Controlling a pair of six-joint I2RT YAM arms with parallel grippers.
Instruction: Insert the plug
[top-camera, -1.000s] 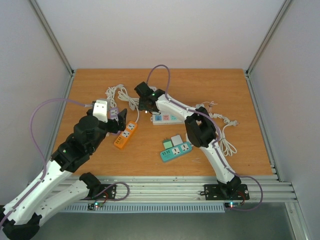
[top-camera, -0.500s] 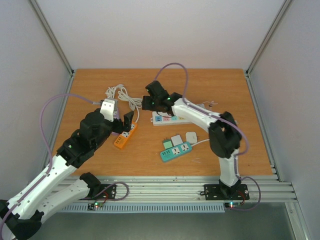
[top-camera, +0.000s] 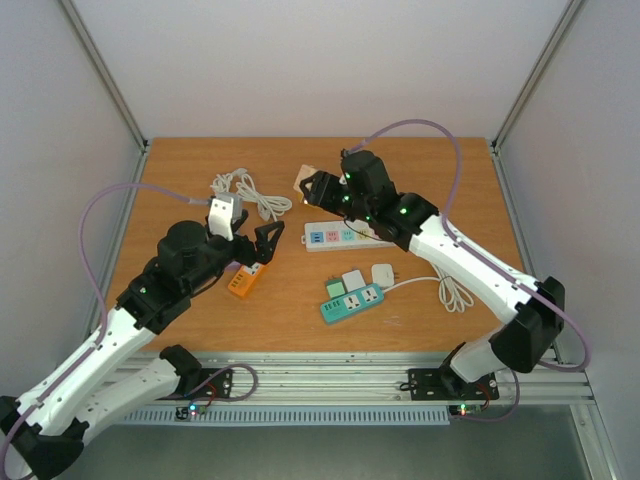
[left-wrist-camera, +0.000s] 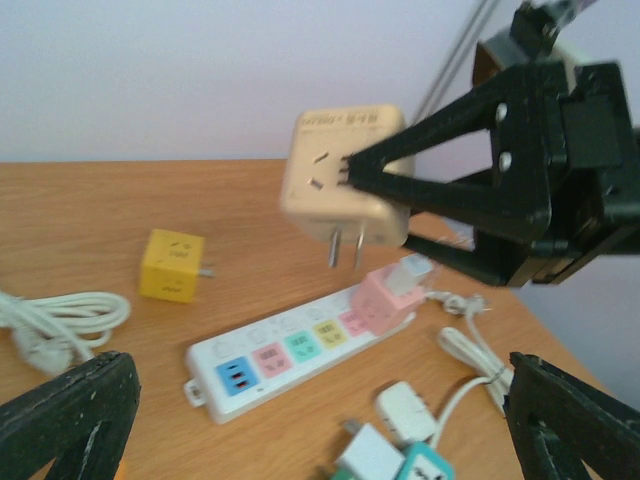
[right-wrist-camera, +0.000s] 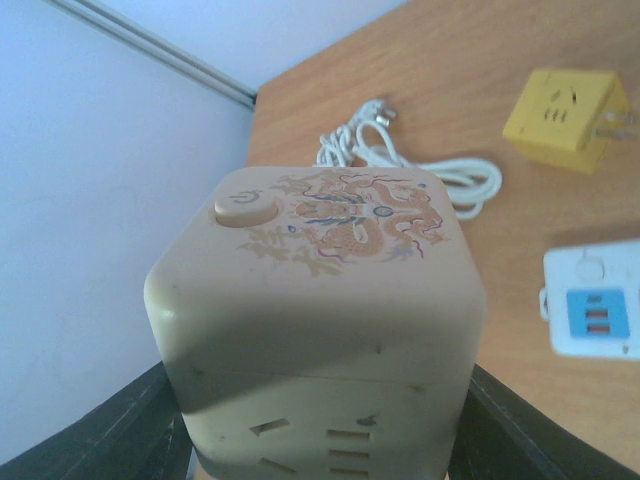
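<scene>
we see right hand (top-camera: 315, 186) gripping a beige cube plug (left-wrist-camera: 340, 180) in the air near the white strip (top-camera: 345, 237). left hand (top-camera: 258, 250) wide open, empty, by orange strip (top-camera: 248, 278).

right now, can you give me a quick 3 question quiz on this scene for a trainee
1. Which thing does the right gripper hold?
A) a yellow cube adapter
B) the beige cube-shaped socket adapter with metal prongs
C) a teal power strip
2. True or false: the left gripper is shut.
3. What colour is the adapter plugged into the long white plastic power strip?

Key:
1. B
2. False: its jaws stand open and hold nothing.
3. Pink: the pink adapter sits at one end of the strip.
</scene>
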